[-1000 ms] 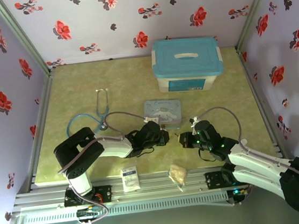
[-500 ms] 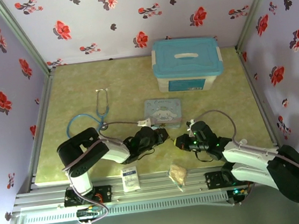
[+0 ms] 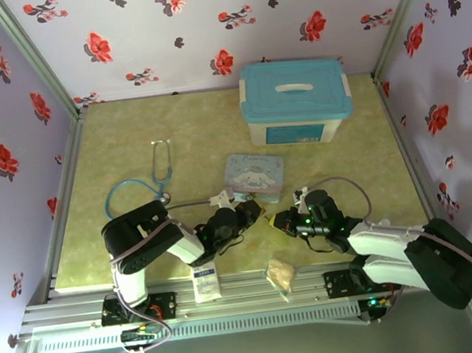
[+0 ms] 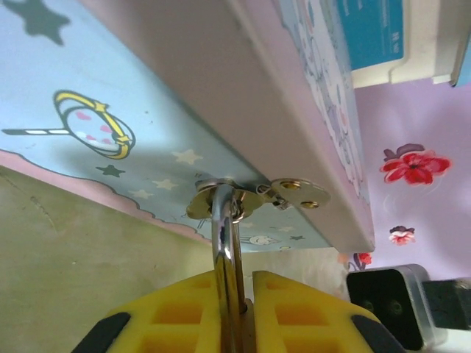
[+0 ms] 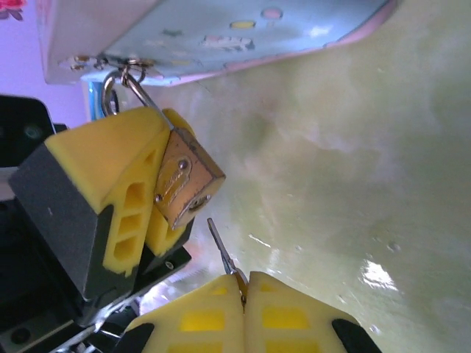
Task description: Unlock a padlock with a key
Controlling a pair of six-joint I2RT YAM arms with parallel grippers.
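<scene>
At the hasp of the pale-blue cartoon tin [image 4: 147, 95] | left gripper [image 4: 241, 294] clamps the padlock [image 5: 184, 184], steadying it with its underside toward the key | right gripper [image 5: 243, 290] pinches the key [image 5: 219, 246], tip just short of the lock, apparently lined up for insertion.

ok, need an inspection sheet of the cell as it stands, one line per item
Surface: green table, no spills seen.
Job's things: padlock hangs by its shackle from the hasp of the tin; key points at the padlock's underside, not inserted.
Clutter: storage box at the back, stethoscope to the left, snack packet and white packet at the near edge.
Grippers: left gripper shut on padlock; right gripper shut on key.
Cables: grey cables loop off both arms.
Surroundings: floral walls on three sides, frame rail along the near edge.
</scene>
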